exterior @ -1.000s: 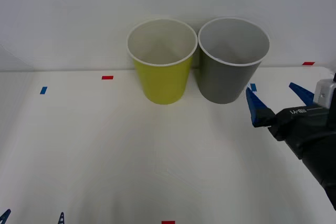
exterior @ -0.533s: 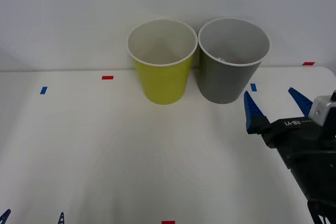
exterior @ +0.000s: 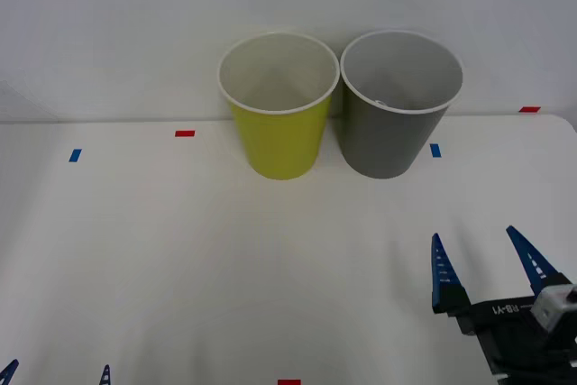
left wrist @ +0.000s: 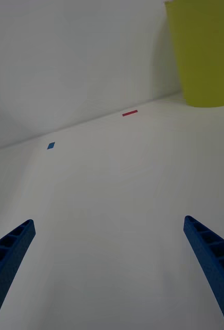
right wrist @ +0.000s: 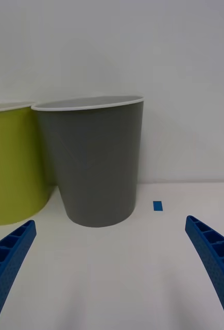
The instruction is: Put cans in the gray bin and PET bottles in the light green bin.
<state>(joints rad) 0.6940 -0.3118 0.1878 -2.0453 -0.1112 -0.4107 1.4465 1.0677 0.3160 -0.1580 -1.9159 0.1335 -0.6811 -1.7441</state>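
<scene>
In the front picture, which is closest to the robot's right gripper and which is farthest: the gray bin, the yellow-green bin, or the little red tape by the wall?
From the right gripper:
1. Dark gray plastic bin, right of centre.
2. Yellow-green plastic bin, left of it.
3. Red tape mark, far left.

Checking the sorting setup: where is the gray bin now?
In the front view, the gray bin stands at the table's far edge, right of centre, beside the light green bin on its left, and beyond the open right claw.
</scene>
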